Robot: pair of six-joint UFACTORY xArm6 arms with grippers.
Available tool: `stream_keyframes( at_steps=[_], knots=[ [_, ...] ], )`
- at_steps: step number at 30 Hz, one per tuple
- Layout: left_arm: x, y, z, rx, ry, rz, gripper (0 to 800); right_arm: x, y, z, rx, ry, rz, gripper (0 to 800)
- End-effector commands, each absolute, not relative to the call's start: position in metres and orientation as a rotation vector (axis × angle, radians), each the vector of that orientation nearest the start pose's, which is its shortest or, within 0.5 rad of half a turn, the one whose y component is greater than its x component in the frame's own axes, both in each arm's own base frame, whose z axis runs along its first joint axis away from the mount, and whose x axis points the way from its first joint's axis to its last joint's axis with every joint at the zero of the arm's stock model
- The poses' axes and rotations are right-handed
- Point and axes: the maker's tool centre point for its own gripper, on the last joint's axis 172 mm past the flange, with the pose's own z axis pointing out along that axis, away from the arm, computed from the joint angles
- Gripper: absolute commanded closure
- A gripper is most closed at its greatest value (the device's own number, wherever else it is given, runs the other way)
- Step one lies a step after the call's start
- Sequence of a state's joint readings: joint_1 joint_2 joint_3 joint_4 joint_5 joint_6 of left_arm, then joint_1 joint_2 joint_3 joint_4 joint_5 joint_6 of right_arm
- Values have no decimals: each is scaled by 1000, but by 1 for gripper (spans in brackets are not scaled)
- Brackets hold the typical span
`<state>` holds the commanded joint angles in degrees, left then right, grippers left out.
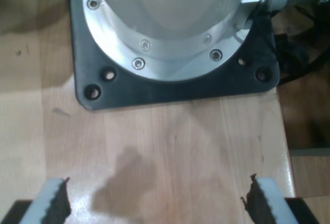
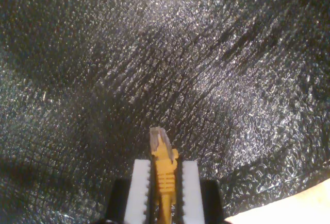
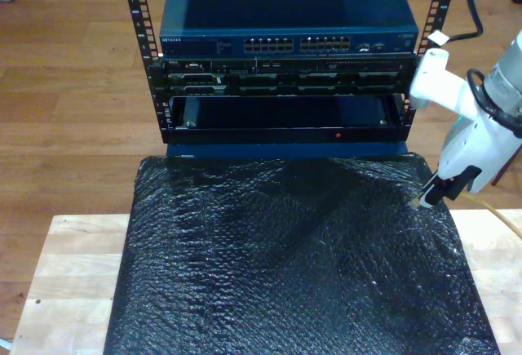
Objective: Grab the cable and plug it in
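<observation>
One plug (image 2: 157, 137) juts from my second gripper (image 2: 164, 183), clenched on the cable (image 2: 164, 175); it could twist and miss the switch's (image 3: 287, 14) ports. My first gripper (image 1: 154, 195) hangs released.

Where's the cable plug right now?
The cable's plug is pinched in my second gripper, tip sticking out past the pads. In the exterior view it hangs at the right, just above the black bubble-wrap sheet, below the rack switch.

mat (image 3: 285, 265): black, glossy, bubbly plastic | table (image 1: 170, 147): smooth pale wood | flange (image 1: 165, 38): brushed metal
</observation>
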<state>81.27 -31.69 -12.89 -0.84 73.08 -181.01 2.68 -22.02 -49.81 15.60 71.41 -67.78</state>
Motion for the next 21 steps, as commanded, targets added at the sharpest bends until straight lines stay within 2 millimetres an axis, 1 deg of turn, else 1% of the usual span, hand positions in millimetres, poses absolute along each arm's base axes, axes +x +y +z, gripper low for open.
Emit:
stream_keyframes(
  at_steps=[1, 3, 6, 8, 9, 13, 17, 19, 21],
  knots=[
    [23, 128, 74, -2264, 2615, -587, 1, 370, 79, 257, -2457, -1580, -215, 800],
    [23, 126, 66, -2216, 2643, -590, 0, 370, 79, 258, -2457, -1581, -218, 800],
    [22, 118, 39, -2173, 2652, -558, 0, 377, 79, 262, -2467, -1587, -250, 800],
    [23, 124, 28, -2161, 2627, -502, 0, 385, 79, 265, -2480, -1594, -288, 800],
    [24, 128, 27, -2156, 2617, -482, 0, 389, 79, 266, -2485, -1596, -305, 800],
    [22, 125, 27, -2170, 2614, -501, 0, 404, 79, 276, -2507, -1604, -379, 800],
    [22, 125, 27, -2169, 2616, -500, 0, 431, 77, 295, -2546, -1621, -526, 800],
    [22, 125, 27, -2170, 2614, -501, 0, 442, 74, 301, -2564, -1630, -580, 800],
    [22, 125, 27, -2170, 2614, -501, 0, 447, 71, 301, -2578, -1647, -602, 800]
  ],
)
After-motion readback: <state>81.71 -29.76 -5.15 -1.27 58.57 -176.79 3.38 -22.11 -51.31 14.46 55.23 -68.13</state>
